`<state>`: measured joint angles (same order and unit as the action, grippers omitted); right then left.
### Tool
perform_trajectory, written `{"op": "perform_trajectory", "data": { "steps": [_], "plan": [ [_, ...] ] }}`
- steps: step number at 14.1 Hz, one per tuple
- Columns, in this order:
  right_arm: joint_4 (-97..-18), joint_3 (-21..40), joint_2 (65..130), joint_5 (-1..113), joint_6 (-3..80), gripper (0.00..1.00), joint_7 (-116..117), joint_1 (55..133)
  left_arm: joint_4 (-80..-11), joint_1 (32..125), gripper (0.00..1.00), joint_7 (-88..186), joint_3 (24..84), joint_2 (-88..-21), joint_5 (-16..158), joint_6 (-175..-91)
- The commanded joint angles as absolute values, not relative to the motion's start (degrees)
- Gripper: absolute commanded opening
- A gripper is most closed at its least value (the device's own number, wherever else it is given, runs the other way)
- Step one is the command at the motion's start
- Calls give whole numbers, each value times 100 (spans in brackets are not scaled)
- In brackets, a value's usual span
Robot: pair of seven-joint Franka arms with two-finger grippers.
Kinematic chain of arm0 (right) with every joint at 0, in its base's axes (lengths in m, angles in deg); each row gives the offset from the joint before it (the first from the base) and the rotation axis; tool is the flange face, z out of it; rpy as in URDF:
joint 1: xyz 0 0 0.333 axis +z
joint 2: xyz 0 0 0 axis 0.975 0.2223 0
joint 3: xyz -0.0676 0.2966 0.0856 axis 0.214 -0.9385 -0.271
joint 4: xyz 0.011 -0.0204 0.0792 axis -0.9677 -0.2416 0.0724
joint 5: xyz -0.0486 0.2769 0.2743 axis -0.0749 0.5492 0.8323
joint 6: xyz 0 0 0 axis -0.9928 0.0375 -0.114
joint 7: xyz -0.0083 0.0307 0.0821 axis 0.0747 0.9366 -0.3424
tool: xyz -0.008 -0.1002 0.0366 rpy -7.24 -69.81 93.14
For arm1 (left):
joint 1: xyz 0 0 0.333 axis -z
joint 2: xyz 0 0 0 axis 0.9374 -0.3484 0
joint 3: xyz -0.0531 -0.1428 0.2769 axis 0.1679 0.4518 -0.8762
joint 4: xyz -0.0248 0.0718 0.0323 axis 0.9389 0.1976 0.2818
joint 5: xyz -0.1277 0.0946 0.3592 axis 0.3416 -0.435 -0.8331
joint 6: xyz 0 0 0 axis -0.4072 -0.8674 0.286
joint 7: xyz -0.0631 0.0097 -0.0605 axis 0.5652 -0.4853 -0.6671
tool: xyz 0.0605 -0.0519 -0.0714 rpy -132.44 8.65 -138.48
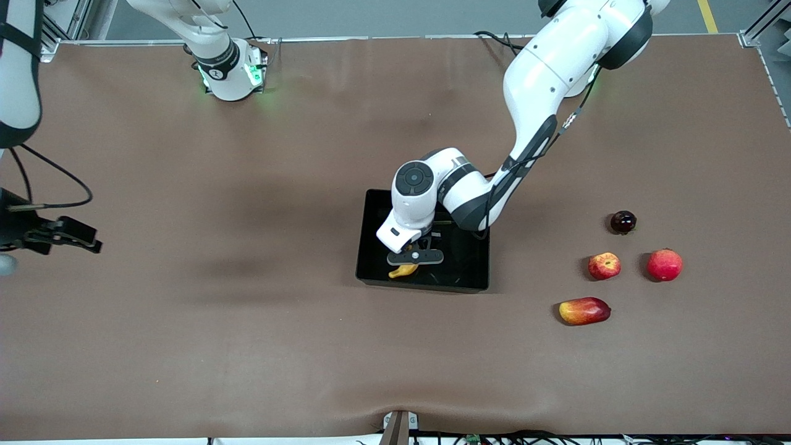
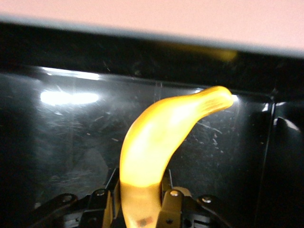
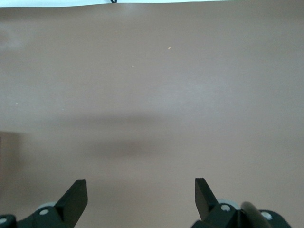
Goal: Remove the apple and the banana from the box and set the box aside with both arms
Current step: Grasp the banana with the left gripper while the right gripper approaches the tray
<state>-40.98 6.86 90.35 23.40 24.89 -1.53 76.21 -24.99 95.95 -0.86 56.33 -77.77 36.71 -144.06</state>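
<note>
Pinching the banana (image 2: 156,142) inside the box (image 1: 466,272), the left gripper (image 1: 413,261) hides most of it; the right gripper (image 3: 141,197) waits spread over the table (image 1: 247,321).

left arm (image 1: 544,80) reaching in from its base, elbow bent, wrist turned straight down. left gripper (image 1: 413,262) low, fingers (image 2: 169,202) clamped tight on banana (image 2: 156,142). right arm (image 1: 210,37) waiting, pulled back at its end of table. right gripper (image 3: 141,199) up in air, fingers (image 3: 76,197) spread wide, nothing between them.
</note>
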Motion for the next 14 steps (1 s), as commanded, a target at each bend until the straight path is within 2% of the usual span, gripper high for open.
{"op": "perform_trajectory", "data": {
  "steps": [1, 7, 9, 11, 14],
  "plan": [
    [-4112, 686, 9202, 2534, 2506, 100, -791, 7969, -2566, 9537, 0, -66, 5670, -7225, 3557, -13915],
    [-4164, 686, 9448, 2975, 2664, 100, -1319, 8488, -2584, 8721, 0, 1257, 5705, -6187, 3864, -12974],
    [-4479, 686, 9554, 2975, 2943, 100, -1494, 8759, -2593, 8238, 0, 2390, 5697, -6081, 3847, -12710],
    [-4840, 695, 9686, 2922, 3584, 100, -2212, 9189, -2593, 7728, 0, 3427, 5688, -6063, 3795, -12683],
    [-4912, 695, 9984, 2860, 3719, 100, -2585, 9568, -2593, 6990, 0, 4913, 5653, -6142, 3768, -12718]
  ]
}}
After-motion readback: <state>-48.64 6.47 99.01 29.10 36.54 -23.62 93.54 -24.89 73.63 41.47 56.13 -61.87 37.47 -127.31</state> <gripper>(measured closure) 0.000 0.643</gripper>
